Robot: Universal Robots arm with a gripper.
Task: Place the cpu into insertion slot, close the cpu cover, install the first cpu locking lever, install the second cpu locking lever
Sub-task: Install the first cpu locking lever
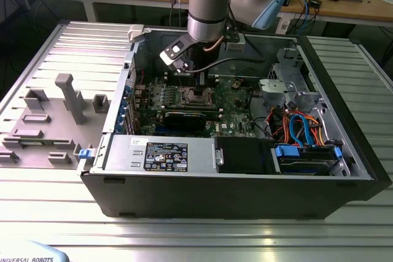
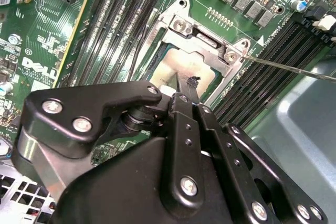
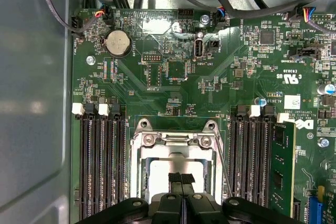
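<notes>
Ribbed metal table [image 1: 184, 237] carries an open computer case [image 1: 215, 197] lying on its side, with a cluttered workbench [image 1: 344, 4] behind it. At the exterior view's left, grey holders [image 1: 70, 96] stand on the table beside the case. Further right, inside the case, a labelled power supply [image 1: 159, 151] lies along the near wall, and the green motherboard [image 1: 233, 99] lies beyond it. The arm reaches down over the insertion slot [image 1: 201, 96] at the board's middle. In both wrist views the gripper [image 3: 181, 179] [image 2: 191, 83] has its two black fingers pressed together with nothing seen between them, the tips just above or on the cpu [image 3: 160, 174] [image 2: 170, 69]. The cpu sits in the slot, between banks of long memory slots [image 3: 102, 166]. The cpu cover [image 3: 176, 140] [image 2: 205, 38] frames it; whether it lies fully down I cannot tell. A thin wire lever [image 2: 294, 69] [image 3: 224, 169] juts out from the socket's corner over the memory slots. At the exterior view's right, orange and blue cables [image 1: 298, 127] run to a drive bay.
</notes>
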